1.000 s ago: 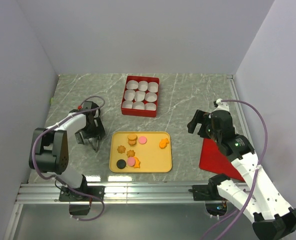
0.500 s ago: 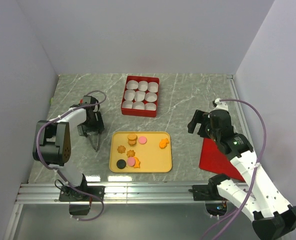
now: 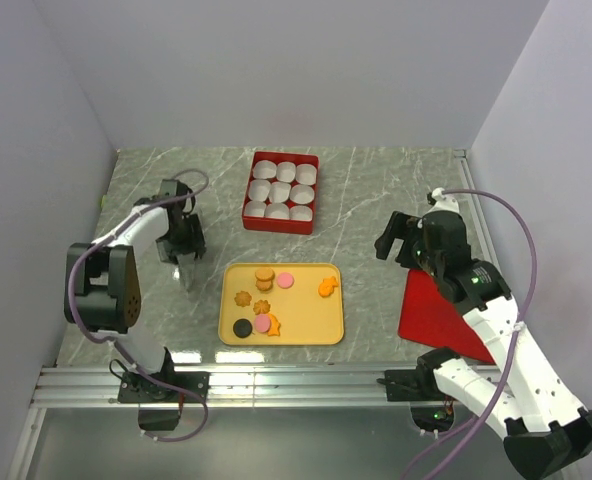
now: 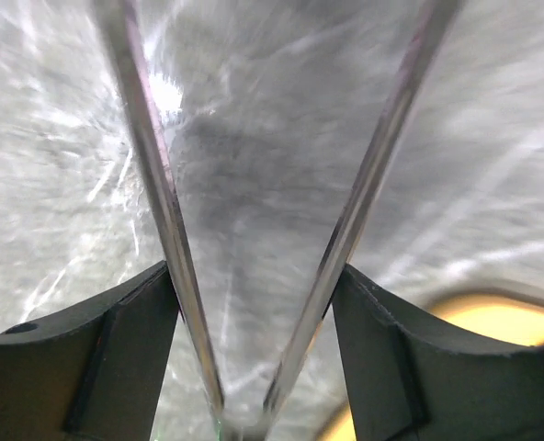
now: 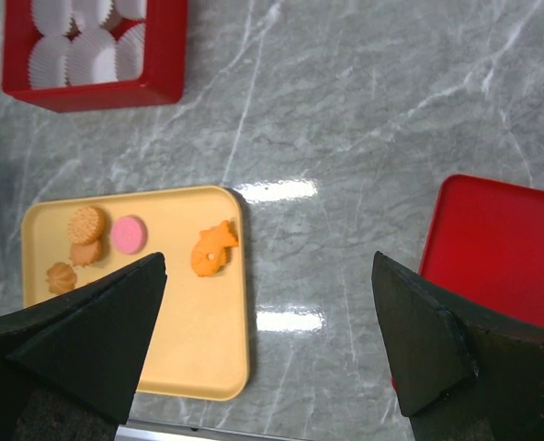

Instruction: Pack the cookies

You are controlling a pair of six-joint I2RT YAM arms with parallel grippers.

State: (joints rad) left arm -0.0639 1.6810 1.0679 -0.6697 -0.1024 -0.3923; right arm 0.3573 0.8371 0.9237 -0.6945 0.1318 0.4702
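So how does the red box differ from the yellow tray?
The red box is square with raised walls; the yellow tray is wider and shallow. The box holds nine white paper cups in rows; the tray holds loose cookies. Both lie flat on the table.

Polished, marble-veined grey finish on the table (image 3: 396,190), with bright lamp glare. Smooth, near-matt yellow plastic for the tray (image 3: 316,322). Smooth red plastic for the box (image 3: 248,200); pleated white paper for the cups (image 3: 281,190). Dry, matt surfaces on the cookies (image 3: 264,274). Smooth, shiny fingers (image 4: 157,202) on the left hand (image 3: 186,281).
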